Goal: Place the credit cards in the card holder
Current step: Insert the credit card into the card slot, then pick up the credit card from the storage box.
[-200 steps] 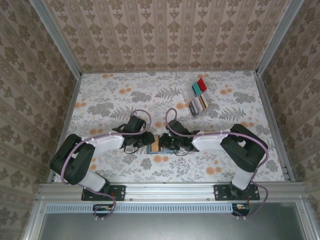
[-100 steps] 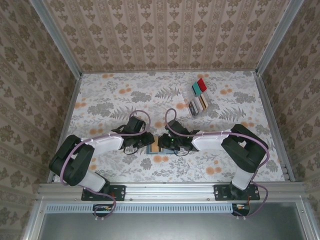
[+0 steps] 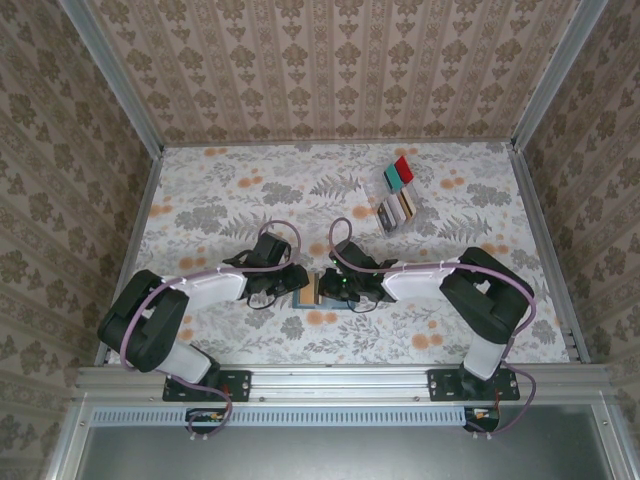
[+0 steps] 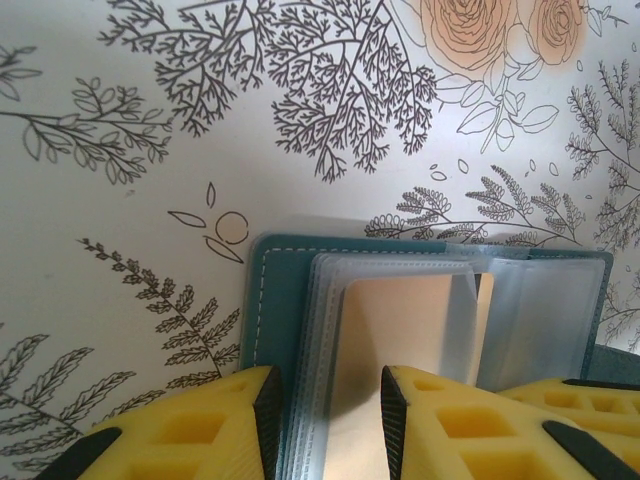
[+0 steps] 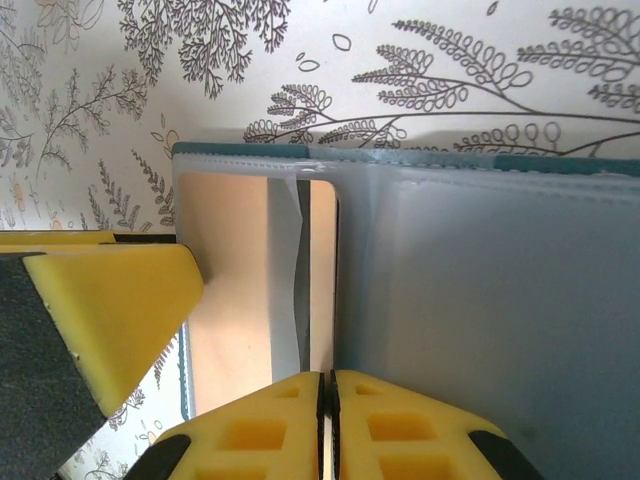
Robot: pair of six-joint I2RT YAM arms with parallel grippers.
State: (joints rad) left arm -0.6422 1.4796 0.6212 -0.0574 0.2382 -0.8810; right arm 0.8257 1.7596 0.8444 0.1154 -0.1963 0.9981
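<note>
- Teal-blue card holder (image 3: 303, 299) lies open on the flowered table (image 3: 220, 200), towards the near edge and right between the two grippers.
- Under the plastic of one of its clear sleeves sits a tan-brown card (image 4: 400, 320).
- Left gripper (image 4: 330, 420) is down on the holder with its jaws part-way apart. The fanned sleeve edges run up between its fingers, and the tan card lies just past the tips.
- Right gripper (image 5: 327, 425) reaches in from the opposite side, its pads pressed together at the edge of a sleeve beside the fold. I cannot tell whether a leaf of plastic is nipped between them.
- A clear tray (image 3: 398, 195) of red, teal and pale pieces stands well apart, towards the far right.
</note>
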